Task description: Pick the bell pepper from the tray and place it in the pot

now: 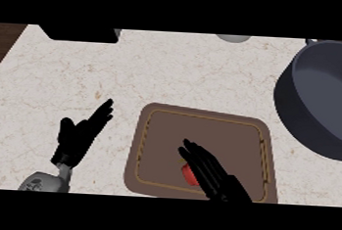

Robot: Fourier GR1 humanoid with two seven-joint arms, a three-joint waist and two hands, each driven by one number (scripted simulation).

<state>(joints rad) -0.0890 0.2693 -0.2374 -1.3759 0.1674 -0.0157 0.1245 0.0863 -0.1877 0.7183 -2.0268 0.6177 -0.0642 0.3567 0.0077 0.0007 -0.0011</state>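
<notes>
Overhead, looking steeply down at a pale marbled counter (183,68).
Tray: a brown rectangular tray (152,150) with rounded corners and a thin raised inner rim, lying at the counter's near edge, a little right of the middle.
Bell pepper: a small red bell pepper (187,173) sits on the tray near its near edge, mostly hidden under the right hand.
Right hand: the black right hand (213,172) is over the pepper, fingers extended and close together, pointing toward the tray's far left corner; whether they touch the pepper cannot be told.
Left hand: the black left hand (80,137) rests just left of the tray, fingers straight, holding nothing.
Pot: a dark grey pot (304,119) stands at the counter's right edge, well apart from the pepper.
Writing: none can be read.
</notes>
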